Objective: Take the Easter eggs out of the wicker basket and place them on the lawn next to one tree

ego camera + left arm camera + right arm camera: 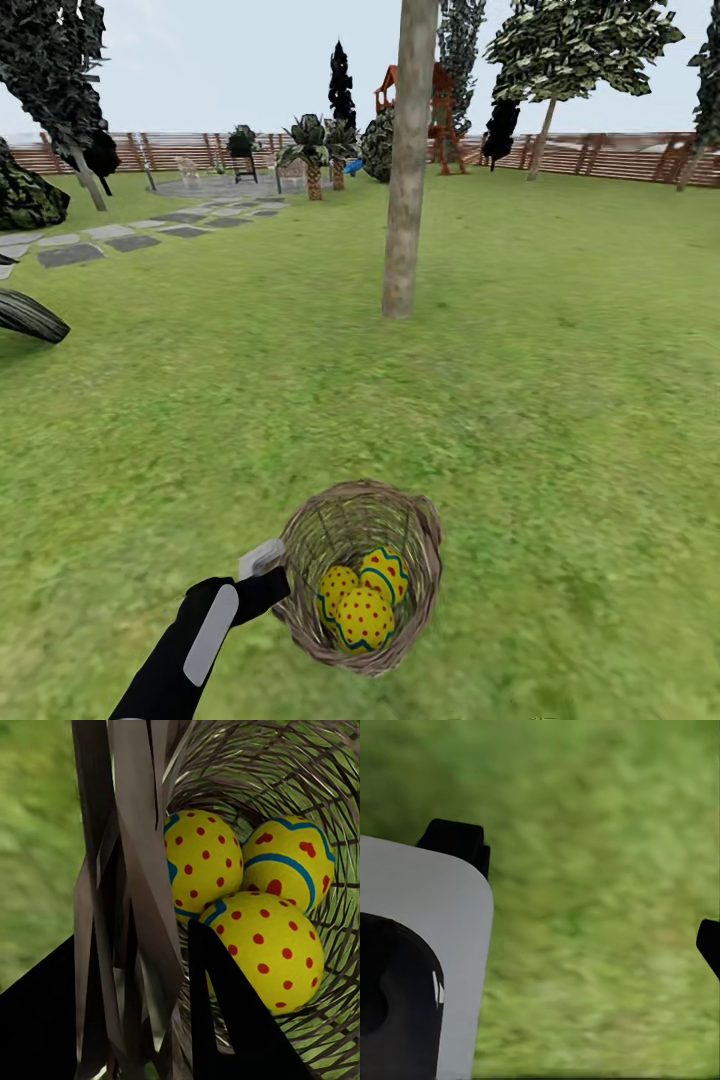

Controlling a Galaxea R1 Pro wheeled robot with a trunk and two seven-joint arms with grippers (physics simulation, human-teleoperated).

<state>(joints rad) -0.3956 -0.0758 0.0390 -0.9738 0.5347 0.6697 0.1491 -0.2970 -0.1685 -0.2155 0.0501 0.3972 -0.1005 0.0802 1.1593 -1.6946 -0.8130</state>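
Head view: tree (408, 170) stands ahead on the lawn (560, 380), stepping stones (110, 240) and fence (600, 155) beyond; left gripper (268, 572) pinches the wicker basket (420, 560) rim — three Easter eggs (365, 618) inside.
Left wrist view: three eggs (262, 945) touching, behind the clamped weave (142, 892).
Right wrist view: right gripper (585, 896) spread wide over grass — holding nothing.

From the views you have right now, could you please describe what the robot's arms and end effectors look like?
The left arm is black with a rounded light-grey panel. Its left end effector has flat, black, pointed fingers. The right end effector has black finger tips beside a rounded white-grey housing with a black inset.
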